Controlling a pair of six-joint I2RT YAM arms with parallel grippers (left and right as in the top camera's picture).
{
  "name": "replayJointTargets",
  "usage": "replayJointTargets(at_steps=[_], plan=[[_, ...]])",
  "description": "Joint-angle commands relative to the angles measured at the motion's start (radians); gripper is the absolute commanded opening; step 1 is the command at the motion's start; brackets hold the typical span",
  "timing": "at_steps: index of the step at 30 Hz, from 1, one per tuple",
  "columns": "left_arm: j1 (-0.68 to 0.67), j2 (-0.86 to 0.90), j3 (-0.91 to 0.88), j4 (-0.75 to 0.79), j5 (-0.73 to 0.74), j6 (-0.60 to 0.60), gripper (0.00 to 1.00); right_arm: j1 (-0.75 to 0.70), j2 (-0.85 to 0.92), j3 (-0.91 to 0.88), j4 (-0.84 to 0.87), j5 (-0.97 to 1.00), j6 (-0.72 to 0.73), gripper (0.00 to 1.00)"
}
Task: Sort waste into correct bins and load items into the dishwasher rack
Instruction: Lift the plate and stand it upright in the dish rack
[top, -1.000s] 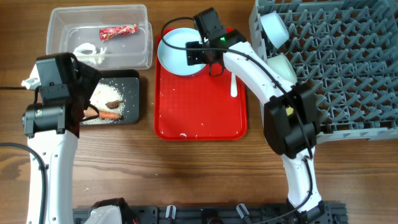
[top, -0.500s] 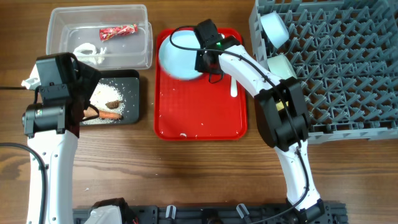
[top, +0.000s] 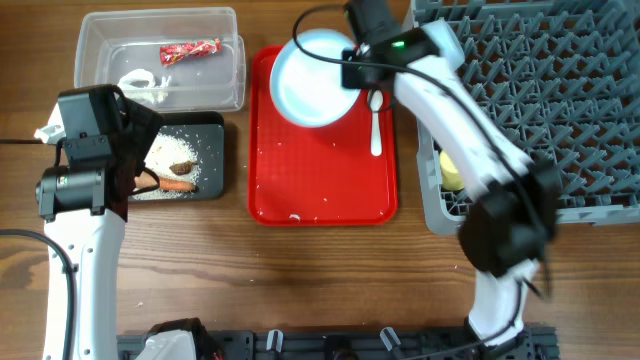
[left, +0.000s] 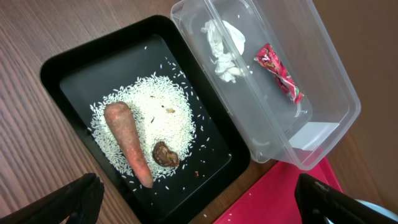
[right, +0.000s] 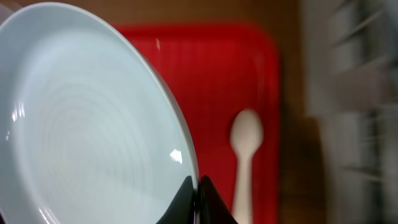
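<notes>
**PLATE IN TRANSIT TO RACK: THIN RIM GRIP, CLEARANCES TO WATCH**

Noted the pale blue plate (top: 312, 88) raised off the red tray (top: 320, 190) and carried right toward the dishwasher rack (top: 540, 100) since a second ago, with the right arm swung across the rack's left side. Found the right hand (right: 199, 200) pinched almost fully closed on the plate's thin right rim. Found the left hand (left: 199, 202) spread wide, holding nothing, above the black tub (left: 74, 81).

Judged step in hand: slotting the plate between pegs. Recommend turning it edge-on before descent, lowering straight into a free peg row, and releasing only once seated. Rated the narrow rim grip liable to pivot, so advise slow travel.

Clearances:
- Keep the plate above the rack's raised left wall on entry.
- Steer away from the yellow cup (top: 452, 172) in the rack's near-left corner.
- Noted the white spoon (top: 375, 125) lying on the tray just beside the held plate.
- Found open room over the tray and the bare desk (top: 300, 290) in front.
</notes>
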Motion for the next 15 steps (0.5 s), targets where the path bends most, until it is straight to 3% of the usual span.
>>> replayJointTargets(at_steps=[1, 5, 7, 9, 11, 13, 15], plan=[[-0.001, -0.005, 0.015, -0.001, -0.006, 0.009, 1.00, 0.000, -0.229, 0.005, 0.000, 0.312, -0.152, 0.05], [-0.001, -0.005, 0.014, -0.001, -0.006, 0.009, 1.00, -0.005, -0.322, 0.005, -0.003, 0.872, -0.331, 0.04], [-0.001, -0.005, 0.014, -0.001, -0.006, 0.009, 1.00, -0.040, -0.319, 0.003, -0.001, 1.019, -0.348, 0.04], [-0.001, -0.005, 0.015, -0.001, -0.006, 0.009, 1.00, -0.090, -0.319, 0.003, 0.029, 1.018, -0.363, 0.04], [-0.001, -0.005, 0.015, -0.001, -0.006, 0.009, 1.00, -0.175, -0.310, 0.003, 0.102, 1.007, -0.493, 0.04], [-0.001, -0.005, 0.015, -0.001, -0.006, 0.009, 1.00, -0.266, -0.278, 0.003, 0.166, 0.943, -0.743, 0.04], [-0.001, -0.005, 0.015, -0.001, -0.006, 0.009, 1.00, -0.316, -0.246, 0.003, 0.182, 0.895, -0.843, 0.04]])
